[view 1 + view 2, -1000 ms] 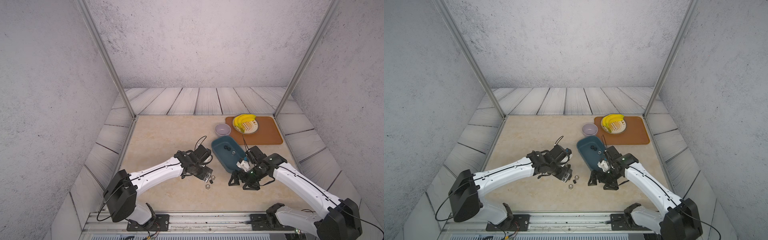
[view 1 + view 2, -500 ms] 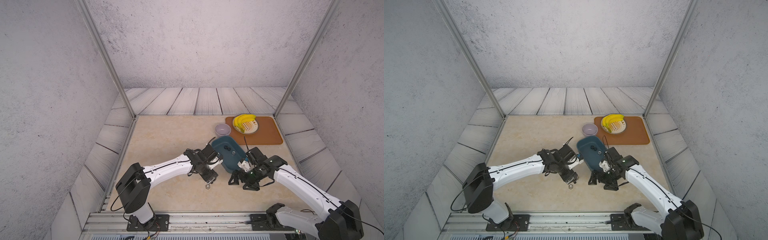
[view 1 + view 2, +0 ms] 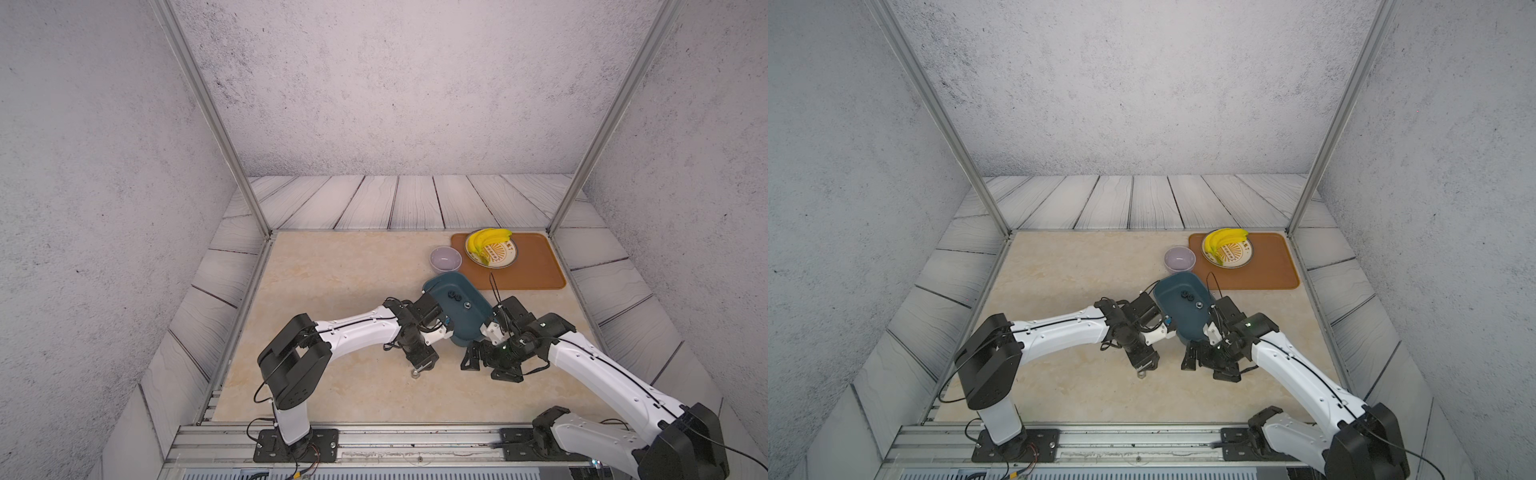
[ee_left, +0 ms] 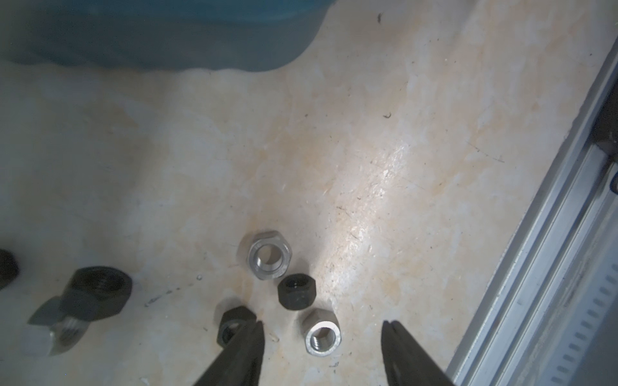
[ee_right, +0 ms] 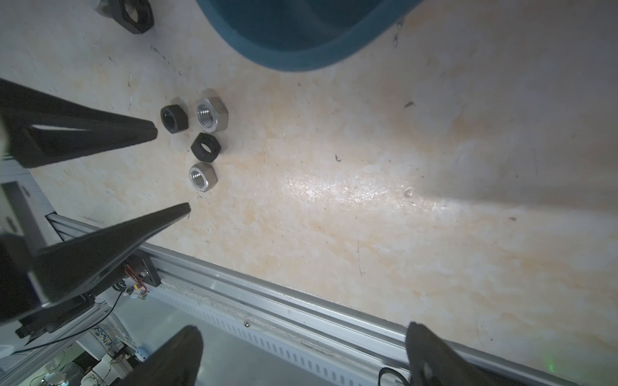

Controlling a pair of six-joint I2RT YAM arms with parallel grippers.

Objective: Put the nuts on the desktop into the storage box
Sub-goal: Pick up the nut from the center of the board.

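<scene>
Left gripper [image 4: 323, 323] half open over nuts [image 4: 296, 295] on desktop [image 4: 384, 150]
I see a silver nut [image 4: 322, 336] between its jaws, untouched; a black nut [image 4: 234, 326] at one tip; two more just ahead, the box [image 4: 167, 40] beyond. Right gripper [image 5: 301, 334] spread wide, gripping nothing

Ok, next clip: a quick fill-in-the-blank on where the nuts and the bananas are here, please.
1. The bananas lie on a ____ on the tray.
2. In both top views, ____ nuts show inside the storage box.
3. In the left wrist view, the nut framed by the left gripper's open jaws is ____, not black.
Missing: plate; three; silvery.
</scene>
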